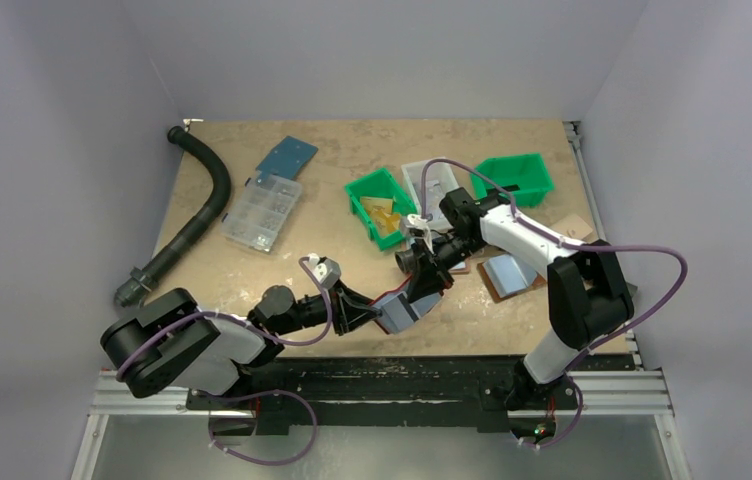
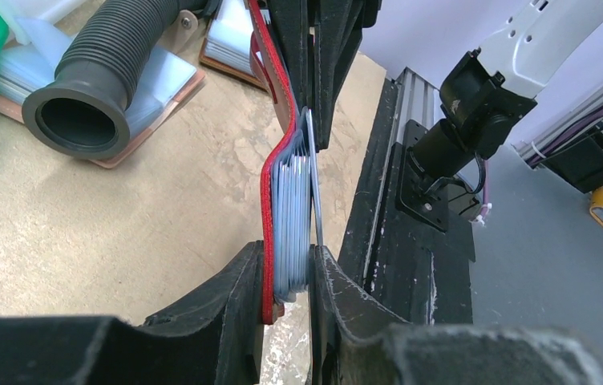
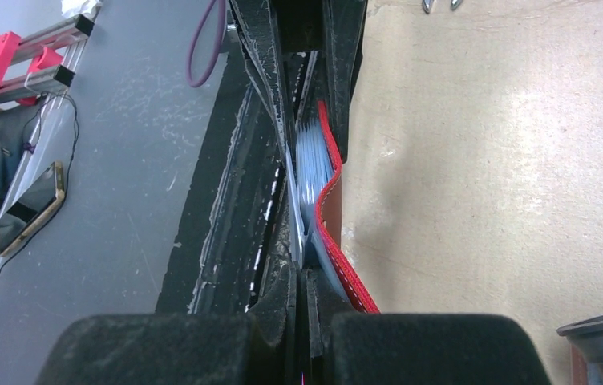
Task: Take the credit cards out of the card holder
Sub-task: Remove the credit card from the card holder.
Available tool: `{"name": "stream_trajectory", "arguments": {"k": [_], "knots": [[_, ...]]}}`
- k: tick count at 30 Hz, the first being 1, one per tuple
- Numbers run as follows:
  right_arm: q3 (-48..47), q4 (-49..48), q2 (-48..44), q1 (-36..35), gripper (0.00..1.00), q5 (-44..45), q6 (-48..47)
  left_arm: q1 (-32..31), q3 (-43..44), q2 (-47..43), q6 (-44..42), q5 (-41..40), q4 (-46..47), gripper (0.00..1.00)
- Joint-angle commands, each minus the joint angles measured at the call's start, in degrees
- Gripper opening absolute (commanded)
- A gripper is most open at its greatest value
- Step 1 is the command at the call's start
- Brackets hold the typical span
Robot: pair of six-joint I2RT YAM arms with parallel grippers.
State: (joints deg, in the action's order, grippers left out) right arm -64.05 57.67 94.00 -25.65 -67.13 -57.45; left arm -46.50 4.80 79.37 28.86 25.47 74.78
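Two grippers are closed on one bundle above the near edge of the tan table top [image 1: 252, 270], roughly midway between the arm bases. The dark red bifold card holder with pale blue-grey shiny pockets [image 2: 269, 184] is held edge-on and clear of the table, its cover bowed. The left gripper [image 2: 289, 269] is clamped across the holder's near-left end, with red cover and stacked pockets pinched between its black fingers. The right gripper [image 3: 302, 277] is fully closed at the opposite, far-right end. A thin pale grey credit card [image 2: 312, 176] is seen running into its shut fingers, so the card is judged to be pinched there. How deep it sits in its pocket cannot be told. The card's long axis is laid across the line joining the two grippers. A straight pull by the right arm toward the far right, along that line, is judged to be called for, with the holder anchored by the left. A sideways pull could buckle the card.
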Motion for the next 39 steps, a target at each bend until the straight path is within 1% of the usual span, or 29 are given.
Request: {"name": "stream_trajectory", "arguments": {"k": [1, 5, 12, 21, 25, 28, 36, 39], "knots": [[-0.16, -2.53, -3.13, 0.53, 0.00, 2.35, 1.72, 0.64, -0.58, -1.39, -1.47, 3.44, -3.98, 0.00], [0.48, -4.22, -3.95, 0.51, 0.00, 3.87, 3.09, 1.20, -0.45, -1.50, -1.14, 4.19, -5.65, 0.00], [0.42, -4.23, -3.19, 0.51, 0.00, 4.70, 3.15, 2.39, 0.45, -0.96, -0.99, 5.17, -8.87, 0.00], [0.72, -4.41, -2.41, 0.33, 0.00, 5.67, 3.34, 3.65, 1.59, 1.09, -0.86, 6.54, -10.62, 0.00], [0.86, -3.87, -1.20, -1.42, 0.00, 4.75, 3.01, 3.79, 1.79, 1.64, -0.84, 6.13, -10.41, 0.00], [0.86, -5.04, -0.01, -2.96, 0.00, 5.51, 4.60, 3.76, 1.58, 1.75, -0.74, 5.54, -9.91, 0.00], [2.99, -12.38, -1.74, -3.48, 0.27, 9.89, 12.23, 3.77, 0.66, 1.75, -0.09, 4.56, -7.91, 0.00], [3.47, -14.19, -1.78, -3.91, 0.32, 11.65, 13.96, 3.72, 0.45, 1.75, 0.45, 4.50, -6.74, 0.00]]}}
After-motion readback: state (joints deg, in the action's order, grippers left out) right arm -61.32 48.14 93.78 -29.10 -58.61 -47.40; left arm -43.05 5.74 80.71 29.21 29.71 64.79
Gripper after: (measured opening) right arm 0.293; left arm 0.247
